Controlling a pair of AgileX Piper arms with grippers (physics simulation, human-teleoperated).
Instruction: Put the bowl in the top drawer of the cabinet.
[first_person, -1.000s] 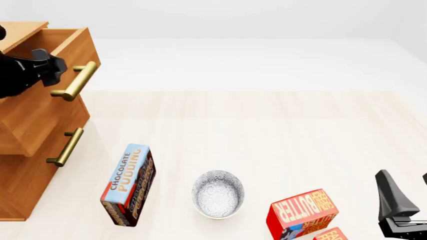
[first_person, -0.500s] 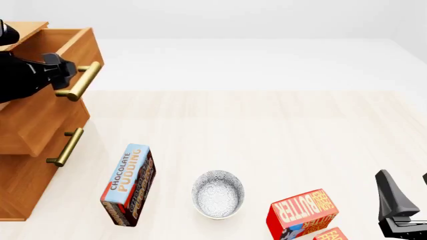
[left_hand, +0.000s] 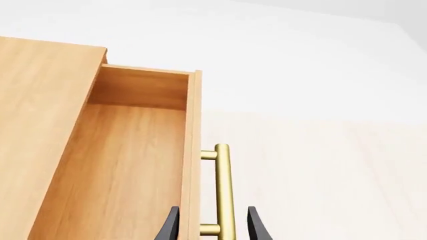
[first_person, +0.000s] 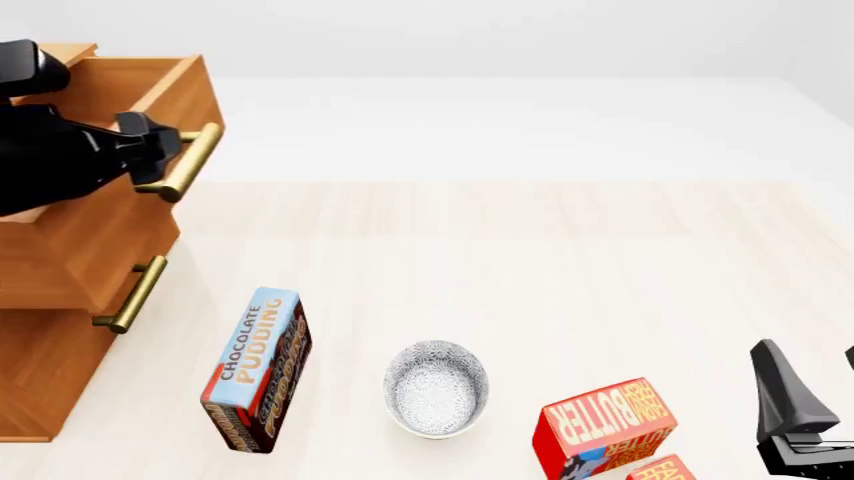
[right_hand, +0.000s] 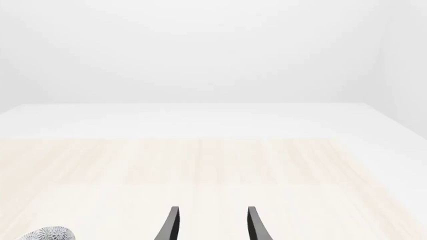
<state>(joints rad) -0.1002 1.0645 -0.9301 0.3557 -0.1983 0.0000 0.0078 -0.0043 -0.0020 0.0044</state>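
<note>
The bowl (first_person: 435, 388), white with a fine dark pattern, stands upright near the table's front, and its rim (right_hand: 43, 234) peeks into the right wrist view. At the left stands the cabinet (first_person: 54, 350) with its top drawer (first_person: 127, 225) pulled partly out. The drawer's bare wooden inside (left_hand: 127, 165) shows. My left gripper (first_person: 158, 158) is at the drawer's brass handle (left_hand: 224, 190). It (left_hand: 213, 208) stands open, one finger inside the drawer front and the other outside the handle. My right gripper (first_person: 807, 352) hangs open at the front right, holding nothing.
A chocolate pudding box (first_person: 256, 370) lies left of the bowl. Red butter boxes (first_person: 607, 425) sit to its right, close to the right gripper. The lower drawer's handle (first_person: 131, 293) sticks out below the top one.
The top drawer has slid farther out of the cabinet, with my left gripper moving along at its handle. The bowl, the boxes and the right arm have stayed put.
</note>
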